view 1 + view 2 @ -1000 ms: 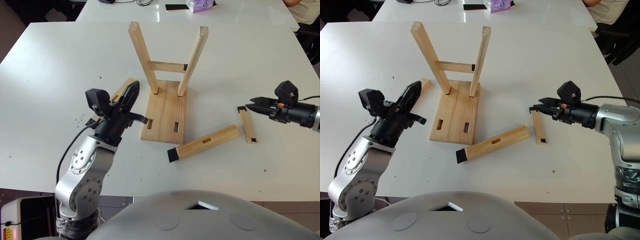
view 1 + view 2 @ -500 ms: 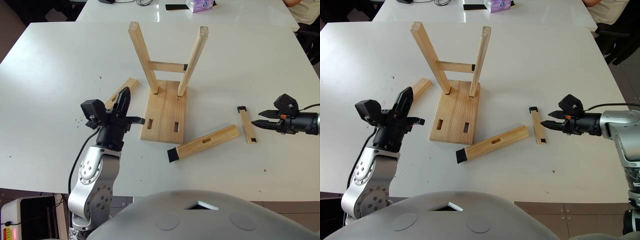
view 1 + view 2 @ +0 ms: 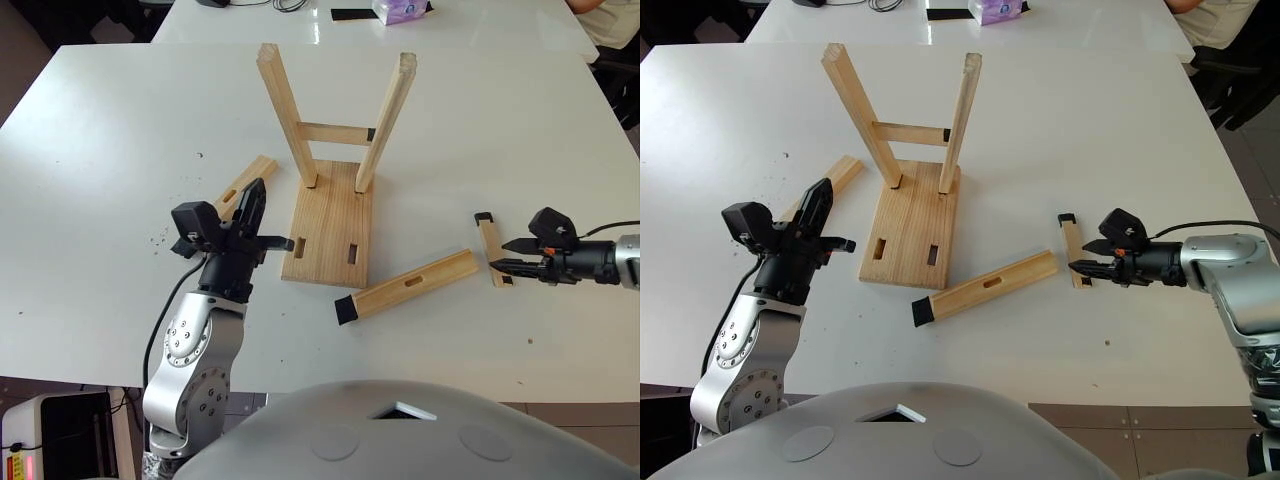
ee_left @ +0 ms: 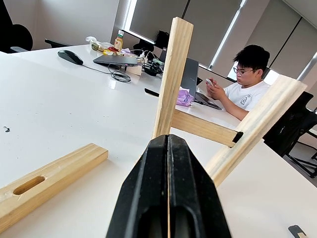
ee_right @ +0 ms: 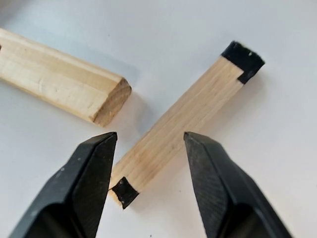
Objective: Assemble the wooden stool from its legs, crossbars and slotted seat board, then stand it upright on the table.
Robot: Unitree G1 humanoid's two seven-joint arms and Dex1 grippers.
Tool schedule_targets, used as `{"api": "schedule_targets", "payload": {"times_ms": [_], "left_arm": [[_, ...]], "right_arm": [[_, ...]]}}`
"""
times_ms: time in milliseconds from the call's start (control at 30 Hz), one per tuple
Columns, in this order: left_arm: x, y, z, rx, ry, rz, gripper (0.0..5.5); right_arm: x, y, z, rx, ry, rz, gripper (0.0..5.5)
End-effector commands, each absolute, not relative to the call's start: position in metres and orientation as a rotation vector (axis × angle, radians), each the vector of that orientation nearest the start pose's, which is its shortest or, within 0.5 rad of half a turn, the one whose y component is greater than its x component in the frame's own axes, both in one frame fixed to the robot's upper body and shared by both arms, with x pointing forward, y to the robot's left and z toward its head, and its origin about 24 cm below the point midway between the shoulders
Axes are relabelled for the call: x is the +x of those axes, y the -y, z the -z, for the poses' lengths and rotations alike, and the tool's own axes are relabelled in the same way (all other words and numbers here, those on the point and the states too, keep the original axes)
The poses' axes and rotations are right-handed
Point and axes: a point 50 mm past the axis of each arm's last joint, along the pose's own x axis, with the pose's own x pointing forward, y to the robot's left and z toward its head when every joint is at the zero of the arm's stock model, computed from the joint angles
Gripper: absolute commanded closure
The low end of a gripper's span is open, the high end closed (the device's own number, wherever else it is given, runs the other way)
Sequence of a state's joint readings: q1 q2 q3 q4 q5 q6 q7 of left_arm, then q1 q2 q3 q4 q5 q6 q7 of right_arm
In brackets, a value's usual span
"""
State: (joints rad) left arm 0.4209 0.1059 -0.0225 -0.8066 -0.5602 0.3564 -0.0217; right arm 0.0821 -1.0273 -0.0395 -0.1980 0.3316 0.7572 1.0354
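Right gripper [image 5: 148, 138] has swung in to the short crossbar [image 3: 492, 250], fingers part open either side of its near end, gripping nothing. Left gripper [image 3: 257, 193] is closed and empty, over a loose leg [image 3: 247, 179] beside the seat board [image 3: 330, 228]. The board lies on the counter [image 3: 120, 120] with two legs [image 3: 285, 115] standing in it.

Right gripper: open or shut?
Open: the right gripper shows a clear gap, straddling the near end of the short crossbar.

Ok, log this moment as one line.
left tool shut, empty | right tool open astride short crossbar | seat board carries upright legs | two loose legs
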Motion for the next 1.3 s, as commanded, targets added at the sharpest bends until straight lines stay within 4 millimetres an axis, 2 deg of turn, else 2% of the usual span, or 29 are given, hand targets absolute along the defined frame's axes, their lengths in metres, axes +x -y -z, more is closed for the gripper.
{"api": "schedule_targets", "payload": {"times_ms": [33,167,733,1167,1300], "left_arm": [[0.163,-0.152,-0.11,-0.398,0.018,0.177,5.5],[0.165,-0.15,-0.11,-0.389,0.012,0.19,5.5],[0.167,-0.147,-0.105,-0.388,0.016,0.184,5.5],[0.169,-0.147,-0.101,-0.384,0.016,0.176,5.5],[0.17,-0.147,-0.101,-0.38,0.021,0.175,5.5]], "right_arm": [[0.195,0.286,-0.084,-0.34,-0.928,-0.795,3.0],[0.191,0.288,-0.078,-0.356,-0.928,-0.789,3.0],[0.206,0.303,-0.085,-0.423,-0.889,-0.752,3.0],[0.194,0.298,-0.066,-0.398,-0.964,-0.756,3.0],[0.192,0.307,-0.063,-0.426,-0.978,-0.714,3.55]]}}
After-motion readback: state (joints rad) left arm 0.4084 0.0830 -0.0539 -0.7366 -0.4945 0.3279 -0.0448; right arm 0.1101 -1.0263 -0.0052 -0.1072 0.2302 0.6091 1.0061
